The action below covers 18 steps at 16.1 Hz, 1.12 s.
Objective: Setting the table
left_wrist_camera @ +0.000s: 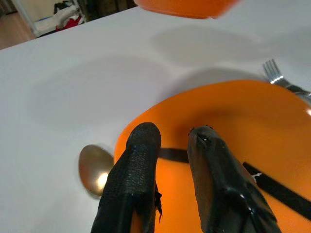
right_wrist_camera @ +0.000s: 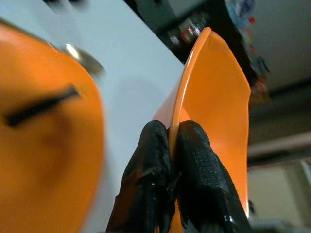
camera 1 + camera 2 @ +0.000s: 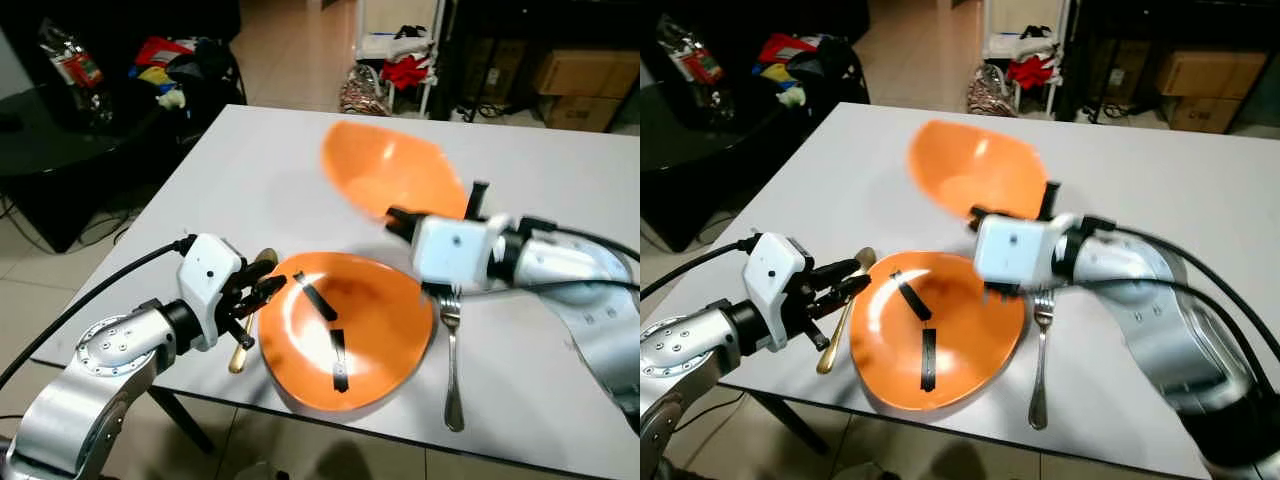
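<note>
An orange plate with black strips on it lies near the white table's front edge. A gold spoon lies along its left side and a silver fork along its right. My left gripper hovers at the plate's left rim, over the spoon, its fingers a little apart and open with nothing between them. My right gripper is shut on the rim of an orange bowl. The bowl hangs tilted above the table behind the plate.
The white table stretches back and to the right. Left of it stands dark furniture with clutter on top. A rack with bags and cardboard boxes stand behind, on a tiled floor.
</note>
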{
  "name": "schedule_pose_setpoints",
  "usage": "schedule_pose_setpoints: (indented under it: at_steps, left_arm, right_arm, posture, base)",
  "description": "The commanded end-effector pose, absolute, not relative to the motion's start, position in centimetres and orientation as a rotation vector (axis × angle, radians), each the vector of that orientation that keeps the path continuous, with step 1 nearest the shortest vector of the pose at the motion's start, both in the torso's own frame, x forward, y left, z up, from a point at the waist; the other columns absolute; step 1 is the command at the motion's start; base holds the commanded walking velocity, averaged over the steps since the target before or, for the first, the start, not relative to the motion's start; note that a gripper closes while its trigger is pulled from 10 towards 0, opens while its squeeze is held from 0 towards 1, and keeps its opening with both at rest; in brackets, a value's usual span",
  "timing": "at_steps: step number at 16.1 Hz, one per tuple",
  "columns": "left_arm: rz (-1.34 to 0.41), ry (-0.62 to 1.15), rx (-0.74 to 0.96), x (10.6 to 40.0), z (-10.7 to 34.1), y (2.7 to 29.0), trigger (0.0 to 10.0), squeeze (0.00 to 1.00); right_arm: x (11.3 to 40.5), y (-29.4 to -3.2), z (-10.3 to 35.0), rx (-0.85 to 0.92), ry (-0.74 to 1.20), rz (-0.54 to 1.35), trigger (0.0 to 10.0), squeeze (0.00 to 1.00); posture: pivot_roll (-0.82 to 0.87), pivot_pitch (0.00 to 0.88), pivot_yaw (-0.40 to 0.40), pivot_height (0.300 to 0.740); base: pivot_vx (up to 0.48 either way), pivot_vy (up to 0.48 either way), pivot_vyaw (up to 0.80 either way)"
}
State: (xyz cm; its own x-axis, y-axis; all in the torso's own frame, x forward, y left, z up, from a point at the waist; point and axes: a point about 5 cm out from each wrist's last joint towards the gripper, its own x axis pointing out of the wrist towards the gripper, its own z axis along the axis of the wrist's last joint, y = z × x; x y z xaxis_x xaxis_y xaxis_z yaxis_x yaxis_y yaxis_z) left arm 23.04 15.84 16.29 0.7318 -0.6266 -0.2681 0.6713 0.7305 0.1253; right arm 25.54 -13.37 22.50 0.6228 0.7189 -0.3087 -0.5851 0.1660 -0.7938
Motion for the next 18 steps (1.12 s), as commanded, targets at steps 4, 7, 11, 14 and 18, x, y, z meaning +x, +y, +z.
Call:
schedule_pose_setpoints:
  at_steps: [4, 7, 11, 14, 18]
  left_arm:
    - [-0.720, 0.215, 0.248, 23.6, 16.5, 16.3, 10.0, 0.00]
    - [-0.717, 0.210, 0.249, 23.6, 16.5, 16.2, 10.0, 0.00]
    - [-0.711, 0.210, 0.249, 23.5, 16.5, 16.2, 10.0, 0.00]
    - [-0.709, 0.211, 0.253, 23.6, 16.4, 16.2, 10.0, 0.00]
    - [-0.714, 0.214, 0.253, 23.5, 16.4, 16.1, 10.0, 0.00]
  right_arm:
    - [21.8, -12.3, 22.8, -1.018, -0.197, 1.180, 0.0, 0.00]
    - [20.3, -12.4, 22.3, -0.998, -0.126, 1.306, 0.0, 0.00]
    - [19.8, -12.7, 21.7, -0.992, -0.079, 1.364, 0.0, 0.00]
    - [19.7, -12.7, 21.3, -1.013, -0.083, 1.381, 10.0, 0.00]
    - [19.5, -12.7, 20.8, -1.003, -0.047, 1.421, 10.0, 0.00]
  posture:
    - [-0.05, 0.000, 0.063, 0.740]
    - [-0.05, 0.000, 0.053, 0.740]
    - [-0.04, 0.000, 0.042, 0.740]
    - [-0.04, 0.000, 0.039, 0.740]
    - [-0.04, 0.000, 0.040, 0.740]
  base:
    - [0.000, 0.000, 0.00]
    - [0.000, 0.000, 0.00]
    - [0.000, 0.000, 0.00]
    - [0.000, 0.000, 0.00]
    - [0.000, 0.000, 0.00]
